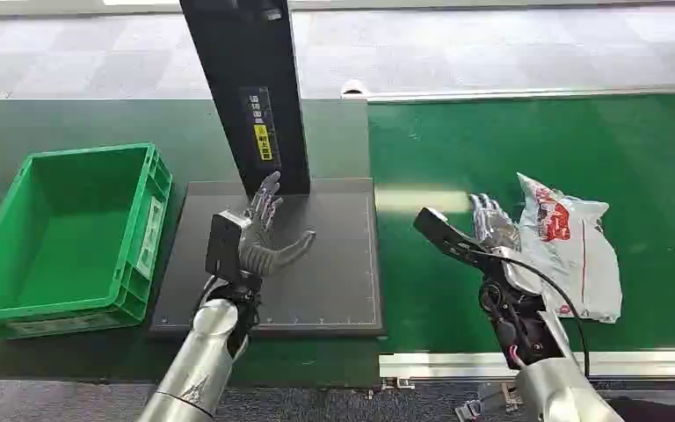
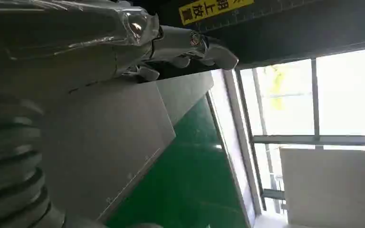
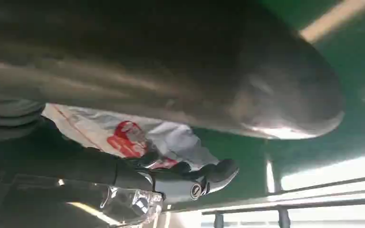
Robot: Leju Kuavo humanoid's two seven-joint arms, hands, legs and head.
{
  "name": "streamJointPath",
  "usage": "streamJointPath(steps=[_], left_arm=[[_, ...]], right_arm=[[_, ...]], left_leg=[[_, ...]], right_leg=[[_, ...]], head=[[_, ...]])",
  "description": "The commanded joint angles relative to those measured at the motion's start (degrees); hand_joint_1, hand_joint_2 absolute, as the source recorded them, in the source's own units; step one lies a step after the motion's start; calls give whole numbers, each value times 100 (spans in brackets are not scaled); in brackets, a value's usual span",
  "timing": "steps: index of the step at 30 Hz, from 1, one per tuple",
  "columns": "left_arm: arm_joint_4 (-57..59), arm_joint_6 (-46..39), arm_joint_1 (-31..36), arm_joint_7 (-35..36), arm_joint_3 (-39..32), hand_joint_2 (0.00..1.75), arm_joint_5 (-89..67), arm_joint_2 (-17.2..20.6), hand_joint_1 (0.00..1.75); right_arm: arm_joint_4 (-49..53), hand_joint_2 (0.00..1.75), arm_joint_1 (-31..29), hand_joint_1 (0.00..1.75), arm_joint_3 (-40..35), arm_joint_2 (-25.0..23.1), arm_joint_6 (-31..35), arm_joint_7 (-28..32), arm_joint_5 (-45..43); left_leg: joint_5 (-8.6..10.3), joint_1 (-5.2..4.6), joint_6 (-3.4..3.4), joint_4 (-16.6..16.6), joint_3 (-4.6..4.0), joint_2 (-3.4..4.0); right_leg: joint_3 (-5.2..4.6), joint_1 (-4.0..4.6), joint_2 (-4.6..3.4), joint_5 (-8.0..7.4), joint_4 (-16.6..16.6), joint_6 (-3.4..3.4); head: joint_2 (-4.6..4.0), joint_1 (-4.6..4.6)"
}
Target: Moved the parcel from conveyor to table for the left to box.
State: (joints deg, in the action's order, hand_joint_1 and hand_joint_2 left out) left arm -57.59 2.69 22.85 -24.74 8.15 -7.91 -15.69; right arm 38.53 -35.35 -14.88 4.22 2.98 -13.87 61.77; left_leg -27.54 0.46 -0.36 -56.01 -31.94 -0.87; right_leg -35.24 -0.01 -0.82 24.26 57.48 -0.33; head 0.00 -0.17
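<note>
Right hand (image 1: 495, 224) hangs spread just beside the parcel (image 1: 571, 246), placed to grasp it. Left hand (image 1: 264, 230) waits spread over the dark pad (image 1: 334, 281)

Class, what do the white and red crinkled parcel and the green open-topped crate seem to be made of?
The white and red crinkled parcel looks like thin glossy plastic film: it creases and shines. The green open-topped crate looks like rigid moulded plastic, semi-matt, with ribbed walls.
</note>
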Motion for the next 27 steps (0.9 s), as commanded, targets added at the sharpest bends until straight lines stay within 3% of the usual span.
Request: streamJointPath(steps=[1, 14, 21, 23, 27], left_arm=[[185, 27, 32, -31, -165, 175, -1, 108, 0], [91, -32, -143, -150, -165, 175, 77, 200, 0], [-412, -62, -359, -105, -223, 175, 192, 303, 0], [-473, -60, -388, -74, -217, 175, 193, 318, 0], [-571, -50, -420, -67, -207, 175, 234, 347, 0]], right_arm=[[-1225, 0, -333, 0, 556, 490, -598, -440, 548], [-1664, 0, -587, 0, 696, 708, -1184, -370, 809], [-1233, 0, -872, 0, 974, 479, 345, 549, 548], [-1136, 0, -883, 0, 981, 446, 453, 689, 514], [-280, 0, -600, 0, 1035, 348, 1547, 1858, 220]], left_leg=[[5, -5, 1, 15, 21, -11], [-3, -5, 1, 3, 5, 9], [-6, -7, 0, 0, 2, 34], [-3, -5, 1, 2, 1, 20], [-4, -3, 0, 4, 7, 25]], right_leg=[[28, -4, 30, 2, -15, 8], [4, -5, -1, 1, 0, 3], [-7, -8, -21, -3, 5, 4], [-3, -5, -12, -2, 3, 3], [2, -3, -13, -2, -1, 4]], head=[[0, 2], [0, -2], [0, 0], [0, -2], [0, 0]])
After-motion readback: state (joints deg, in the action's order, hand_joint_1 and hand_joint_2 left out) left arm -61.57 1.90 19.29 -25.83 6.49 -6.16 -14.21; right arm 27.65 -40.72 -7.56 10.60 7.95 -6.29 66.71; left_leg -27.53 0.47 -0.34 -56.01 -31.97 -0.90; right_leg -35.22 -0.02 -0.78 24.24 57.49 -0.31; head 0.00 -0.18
